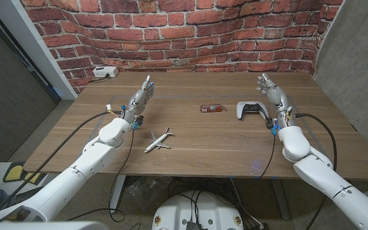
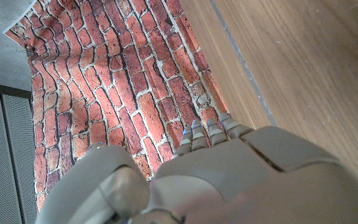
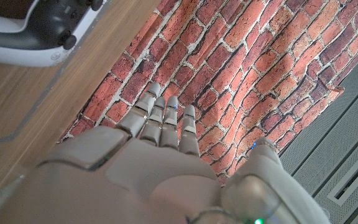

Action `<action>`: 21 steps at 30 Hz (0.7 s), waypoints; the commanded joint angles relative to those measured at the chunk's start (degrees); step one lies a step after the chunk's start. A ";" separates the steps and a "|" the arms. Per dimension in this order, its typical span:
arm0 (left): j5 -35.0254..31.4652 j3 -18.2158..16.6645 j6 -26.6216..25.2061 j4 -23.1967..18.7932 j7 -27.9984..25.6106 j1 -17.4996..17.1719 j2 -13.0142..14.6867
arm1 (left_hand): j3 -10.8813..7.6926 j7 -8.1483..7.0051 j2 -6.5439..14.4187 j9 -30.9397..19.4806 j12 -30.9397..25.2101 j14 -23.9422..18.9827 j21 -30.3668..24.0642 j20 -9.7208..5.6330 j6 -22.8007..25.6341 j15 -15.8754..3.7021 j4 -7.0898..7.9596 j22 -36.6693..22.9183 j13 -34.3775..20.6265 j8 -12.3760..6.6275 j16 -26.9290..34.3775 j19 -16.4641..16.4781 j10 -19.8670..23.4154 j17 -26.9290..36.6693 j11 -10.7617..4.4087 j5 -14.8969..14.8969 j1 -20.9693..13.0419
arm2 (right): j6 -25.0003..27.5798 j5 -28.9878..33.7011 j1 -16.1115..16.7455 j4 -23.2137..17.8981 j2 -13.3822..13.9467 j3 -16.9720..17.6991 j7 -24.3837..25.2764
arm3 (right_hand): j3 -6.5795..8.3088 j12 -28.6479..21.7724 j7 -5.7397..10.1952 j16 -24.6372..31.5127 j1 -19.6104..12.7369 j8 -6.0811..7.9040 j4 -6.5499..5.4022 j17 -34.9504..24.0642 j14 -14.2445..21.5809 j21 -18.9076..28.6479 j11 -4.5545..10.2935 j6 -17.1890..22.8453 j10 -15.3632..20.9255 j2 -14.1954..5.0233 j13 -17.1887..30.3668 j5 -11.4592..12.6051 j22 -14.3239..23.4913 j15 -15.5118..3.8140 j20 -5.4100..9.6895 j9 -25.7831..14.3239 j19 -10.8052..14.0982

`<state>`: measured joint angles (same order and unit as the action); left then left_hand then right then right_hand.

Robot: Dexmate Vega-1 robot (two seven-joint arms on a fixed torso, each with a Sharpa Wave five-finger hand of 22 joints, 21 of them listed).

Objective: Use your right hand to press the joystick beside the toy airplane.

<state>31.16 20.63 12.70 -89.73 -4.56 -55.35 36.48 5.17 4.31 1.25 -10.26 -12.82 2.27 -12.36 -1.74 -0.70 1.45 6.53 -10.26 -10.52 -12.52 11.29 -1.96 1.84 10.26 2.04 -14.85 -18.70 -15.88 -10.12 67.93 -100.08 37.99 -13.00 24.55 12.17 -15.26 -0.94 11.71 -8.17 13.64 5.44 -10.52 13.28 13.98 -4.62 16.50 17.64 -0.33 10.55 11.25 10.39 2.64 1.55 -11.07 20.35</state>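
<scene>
A white game controller (image 1: 253, 109) with black joysticks lies on the wooden table (image 1: 203, 144) right of centre; its edge with a black joystick is also in the right wrist view (image 3: 36, 31). A white toy airplane (image 1: 159, 140) lies nearer the front, left of centre, well apart from the controller. My right hand (image 1: 272, 91) is raised just right of the controller, fingers (image 3: 166, 121) partly bent and slightly spread, holding nothing. My left hand (image 1: 139, 99) stands raised over the table's left part, behind the airplane, fingers (image 2: 204, 134) extended and empty.
A small red object (image 1: 212, 108) lies left of the controller. A white power strip (image 1: 104, 72) sits at the back left corner by the brick wall (image 1: 190, 32). Cables run along both arms.
</scene>
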 commanded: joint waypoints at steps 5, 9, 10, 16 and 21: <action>-0.46 0.02 -0.62 -1.27 -1.16 -0.67 0.10 | 0.05 0.07 0.23 -0.24 0.00 -0.18 0.03 0.08 0.34 -0.19 -0.06 -0.19 -0.17 0.11 -0.08 -0.21 0.13 0.21 -0.03 -0.20 -0.38 | 4.98 7.30 1.93 -2.43 1.31 1.07 4.85 | 0.33 0.00 0.27 -0.01 -0.44 0.00 0.28 -0.06 0.15 -0.16 -0.09 0.76 0.08 -0.80 0.16 0.33 0.17 -0.07 0.22 -0.22 -0.21; -0.46 -0.01 -0.89 -1.50 -1.38 -0.73 0.11 | 0.06 0.01 0.29 -0.24 0.03 -0.21 0.05 0.08 0.44 -0.21 -0.09 -0.19 -0.18 0.12 -0.10 -0.22 0.17 0.21 -0.07 -0.18 -0.45 | 6.10 9.16 1.96 -2.76 1.75 1.05 5.69 | 0.34 0.14 0.43 -0.17 -0.63 -0.10 0.42 -0.03 0.03 -0.40 0.09 0.71 -0.07 -0.76 0.16 0.31 0.17 0.06 0.06 -0.22 -0.59; -0.45 -0.02 -1.20 -1.69 -1.50 -0.77 0.20 | 0.06 0.04 0.32 -0.24 0.05 -0.21 0.06 0.08 0.46 -0.21 -0.10 -0.19 -0.18 0.13 -0.11 -0.22 0.17 0.21 -0.07 -0.18 -0.48 | 5.88 9.58 1.90 -2.56 1.79 1.01 5.90 | 0.35 0.15 0.58 -0.13 -0.69 -0.11 0.46 -0.03 0.20 -0.44 0.10 0.76 -0.06 -0.75 0.16 0.30 0.17 -0.12 0.02 -0.23 -0.62; -0.56 -0.05 -1.53 -1.94 -1.55 -0.77 0.46 | 0.06 0.01 0.44 -0.25 0.15 -0.18 0.13 0.27 0.50 -0.25 -0.14 -0.20 -0.18 0.21 -0.18 -0.36 0.09 0.22 -0.10 -0.14 -0.60 | 7.10 12.41 2.16 -2.79 1.86 1.00 7.84 | 0.29 -0.19 1.27 -0.14 -1.20 0.10 0.89 0.05 1.67 -0.52 1.72 2.36 1.89 -0.53 0.10 0.15 0.17 -1.52 0.59 -0.24 0.22; -0.85 -0.14 -1.27 -2.12 -1.88 -0.89 0.44 | 0.06 -0.05 0.55 -0.25 0.22 -0.16 0.15 0.33 0.58 -0.22 -0.17 -0.20 -0.18 0.26 -0.24 -0.39 0.09 0.22 -0.04 -0.10 -0.71 | 10.92 16.18 2.91 -4.59 2.57 0.87 9.91 | 0.22 0.52 1.43 -0.79 -1.45 -0.19 1.11 0.07 0.50 -1.15 1.93 2.27 0.68 -0.35 0.07 0.16 0.17 -1.15 0.60 -0.24 -0.87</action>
<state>30.69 20.66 11.52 -91.30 -5.88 -56.02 36.81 5.19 4.11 1.79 -10.26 -12.82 2.27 -12.36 -1.52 -0.50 1.45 6.55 -10.26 -10.52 -12.27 11.29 -2.18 1.83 10.26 2.04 -14.84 -19.23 -10.08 -0.34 69.82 -102.50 39.57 -12.09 30.76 12.18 -14.94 0.29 11.04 -8.93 13.65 6.25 -10.39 14.10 12.98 -2.61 18.18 18.71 -0.63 10.55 11.24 10.39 1.39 2.32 -11.07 19.85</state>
